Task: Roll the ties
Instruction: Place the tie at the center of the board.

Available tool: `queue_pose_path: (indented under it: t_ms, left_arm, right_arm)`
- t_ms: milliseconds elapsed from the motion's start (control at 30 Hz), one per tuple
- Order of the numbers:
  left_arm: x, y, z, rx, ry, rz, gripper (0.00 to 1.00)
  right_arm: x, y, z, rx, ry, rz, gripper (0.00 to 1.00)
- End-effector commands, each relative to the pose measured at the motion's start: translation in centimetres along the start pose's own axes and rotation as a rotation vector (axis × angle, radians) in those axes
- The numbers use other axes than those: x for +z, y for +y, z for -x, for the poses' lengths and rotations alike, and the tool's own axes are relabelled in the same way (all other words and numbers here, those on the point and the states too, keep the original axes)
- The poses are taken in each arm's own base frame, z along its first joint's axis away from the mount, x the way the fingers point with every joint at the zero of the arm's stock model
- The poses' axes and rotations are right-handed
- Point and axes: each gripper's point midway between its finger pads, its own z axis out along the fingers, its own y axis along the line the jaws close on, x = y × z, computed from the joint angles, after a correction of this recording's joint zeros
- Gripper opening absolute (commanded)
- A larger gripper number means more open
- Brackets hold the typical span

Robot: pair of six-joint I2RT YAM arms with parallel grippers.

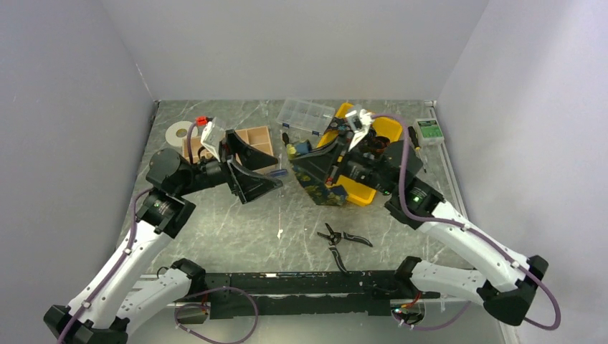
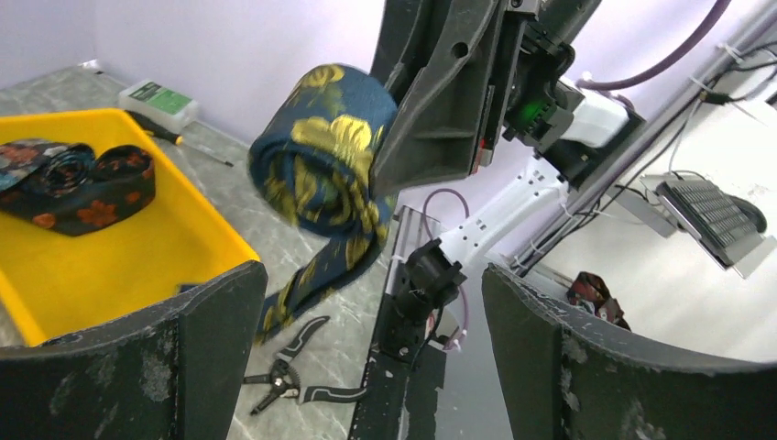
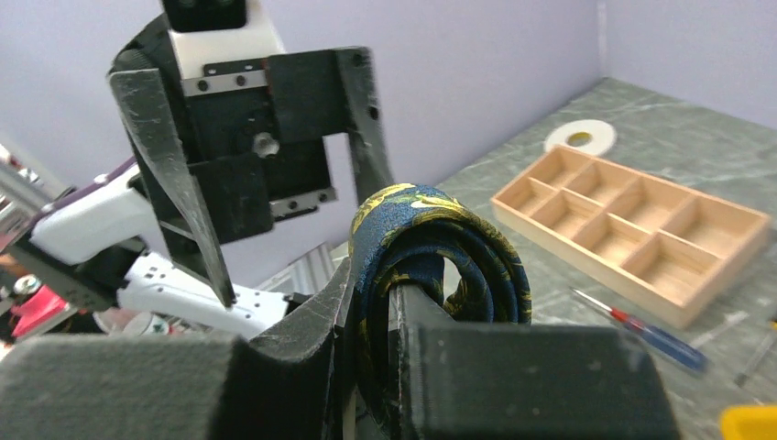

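A navy tie with yellow flowers (image 2: 321, 165) is rolled into a coil, and its loose tail hangs down to the table. My right gripper (image 3: 394, 307) is shut on the coil (image 3: 440, 247), with one finger inside the roll, and holds it above the table beside the yellow tray (image 1: 362, 195). In the top view the right gripper (image 1: 310, 170) and the tie (image 1: 320, 190) sit mid-table. My left gripper (image 1: 269, 168) is open and empty, facing the coil from the left, a little apart; its fingers (image 2: 211, 348) frame the view. A second rolled tie with orange flowers (image 2: 73, 179) lies in the tray (image 2: 137, 266).
Black-handled pliers (image 1: 343, 240) lie near the front. A wooden compartment box (image 1: 259, 140), a tape roll (image 1: 174, 133) and a screwdriver (image 3: 641, 330) are at the back left. A clear plastic box (image 1: 307, 115) and a green-topped box (image 1: 430, 131) stand at the back.
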Motion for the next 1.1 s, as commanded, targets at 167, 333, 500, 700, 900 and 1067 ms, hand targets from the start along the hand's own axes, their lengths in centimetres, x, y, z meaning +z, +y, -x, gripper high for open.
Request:
queue_pose_path:
  t_ms: [167,333,500,700,900,1067]
  left_arm:
    - [0.0,-3.1,1.8,0.184,-0.047,-0.096,0.94]
    - [-1.3,-5.5,3.7,0.295,-0.113,-0.115,0.94]
    - [-1.7,-7.5,3.5,0.314,-0.082,-0.21,0.94]
    - [-1.8,-8.9,3.9,0.312,-0.112,-0.29,0.94]
    - [-1.1,-8.8,4.6,0.344,-0.097,-0.31,0.91]
    - [-0.8,-7.8,3.4,0.36,-0.089,-0.314,0.91]
  right_arm:
    - [1.4,9.2,6.1,-0.152,-0.146,0.355,0.0]
    - [-1.3,14.7,8.3,-0.183,-0.114,0.632,0.0]
    - [-2.9,16.1,6.9,-0.149,-0.029,0.776,0.0]
    - [-4.6,16.1,5.1,-0.084,0.021,0.89,0.0]
    - [-4.3,15.7,4.2,-0.018,0.039,0.902,0.0]
    - [-3.6,15.1,3.7,0.057,0.05,0.904,0.0]
